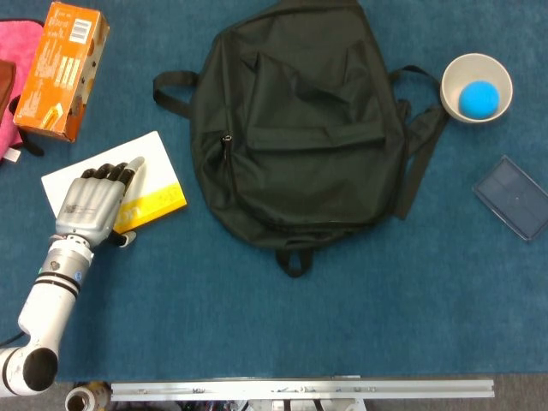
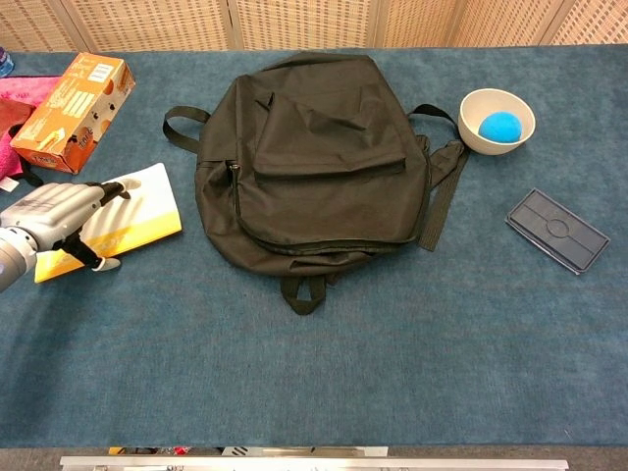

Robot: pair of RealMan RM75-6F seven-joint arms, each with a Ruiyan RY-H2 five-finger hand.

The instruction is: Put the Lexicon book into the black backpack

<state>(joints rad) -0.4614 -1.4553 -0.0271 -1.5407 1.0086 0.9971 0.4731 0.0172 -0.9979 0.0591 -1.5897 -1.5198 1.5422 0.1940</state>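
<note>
Head view: left hand [image 1: 92, 204] fingers [image 1: 116, 175] atop Lexicon book [image 1: 154, 184].

No words, brands or numbers could be read anywhere. The orange carton [image 1: 62, 70], up and left of the black backpack [image 1: 300, 128], bore a white barcode patch at its top end and lines of pale print down its side, all too small and blurred to make out.
</note>
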